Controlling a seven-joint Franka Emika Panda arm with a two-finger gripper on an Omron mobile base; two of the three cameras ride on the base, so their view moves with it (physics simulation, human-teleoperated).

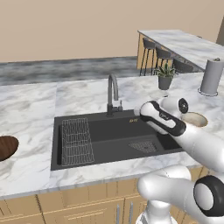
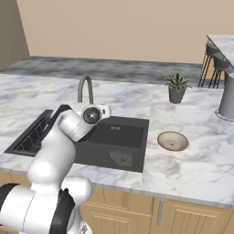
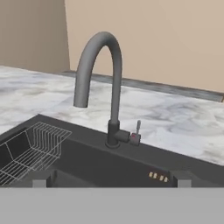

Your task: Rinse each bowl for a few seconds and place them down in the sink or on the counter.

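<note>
Right now I have the white arm's jaws (image 3: 109,178) spread wide and empty, hanging over the large black rectangular sink (image 1: 109,129) and facing the grey arched tap (image 3: 103,83) at its far edge. In the hand view I see both grey fingertips (image 3: 39,179) low in the picture, well apart, with the tap's small lever (image 3: 137,131) between them and farther off. The wire rack (image 1: 76,141) sits in the sink's left part and the mesh drain strainer (image 1: 144,146) near the right. The smaller tan bowl with a darker rim (image 2: 172,140) rests upright on the white marble bench (image 2: 192,169), just right of the sink. The wide dark brown wood-grained bowl (image 1: 6,146) lies on the bench well to the left of the sink, cut by the picture's edge. A small potted plant (image 2: 176,87) stands on the bench beyond the tan bowl.
</note>
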